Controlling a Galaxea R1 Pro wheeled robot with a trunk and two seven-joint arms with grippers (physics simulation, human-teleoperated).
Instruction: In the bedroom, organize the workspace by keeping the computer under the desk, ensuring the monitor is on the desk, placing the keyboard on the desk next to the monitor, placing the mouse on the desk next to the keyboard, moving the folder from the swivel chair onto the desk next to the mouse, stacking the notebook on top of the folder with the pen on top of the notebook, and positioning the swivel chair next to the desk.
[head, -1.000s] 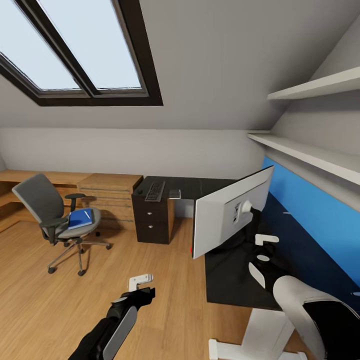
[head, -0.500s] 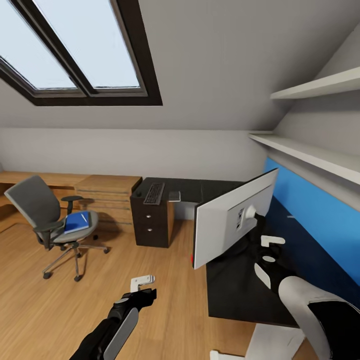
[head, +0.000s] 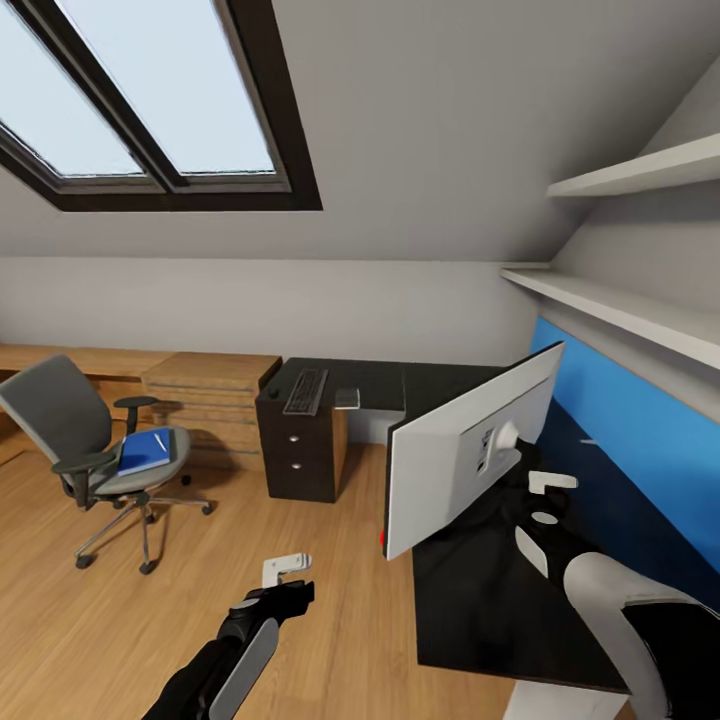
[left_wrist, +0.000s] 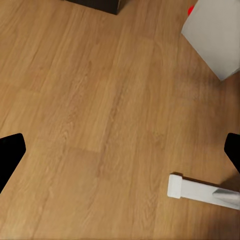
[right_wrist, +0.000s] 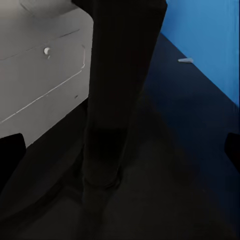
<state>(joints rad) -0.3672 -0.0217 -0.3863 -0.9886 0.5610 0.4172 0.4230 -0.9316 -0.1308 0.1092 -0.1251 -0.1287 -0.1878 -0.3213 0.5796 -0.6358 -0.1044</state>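
Right hand (head: 540, 500): I see it near the monitor (head: 470, 455) stem on the worktop (head: 480, 590); grip unclear.
Left hand (head: 285, 572): over floor, grip unclear.
Folder (head: 143, 450): on swivel chair (head: 90, 440).

Left claw (head: 285, 570) hangs low; right claw (head: 548, 495) reaches forward.

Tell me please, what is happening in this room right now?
The robot stands at the black desk. Its right gripper is behind the monitor, close to the stem; whether it grips it cannot be told. The monitor's back faces the camera. The left gripper hangs over the wooden floor. The keyboard lies at the desk's far end, and the blue folder lies on the swivel chair.
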